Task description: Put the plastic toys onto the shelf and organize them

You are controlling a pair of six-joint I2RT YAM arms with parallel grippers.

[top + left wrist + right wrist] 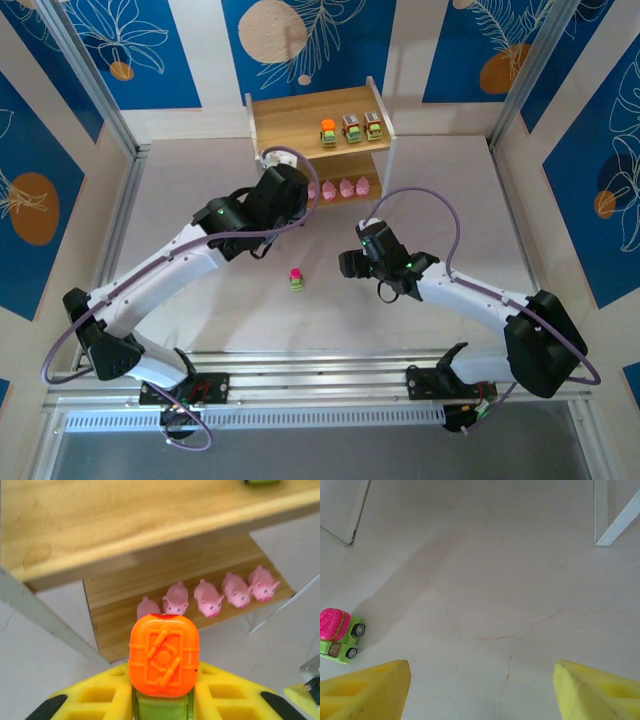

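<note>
The left gripper (162, 702) is clamped on an orange-topped car (163, 660) just before the shelf (112, 597) (facing the pigs (210, 597) on the lower tier). Pushing in without lifting could ram the upper board (125, 530). The right gripper (482, 682), jaws apart, hovers near the pink-topped car (337, 635) on the table (520, 580).

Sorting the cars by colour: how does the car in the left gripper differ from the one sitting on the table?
The held car has an orange top; the table car has a magenta one. The held car is clamped in the left gripper in front of the shelf; the table car stands on its wheels on the table, with nothing touching it. Both have green bodies.
</note>
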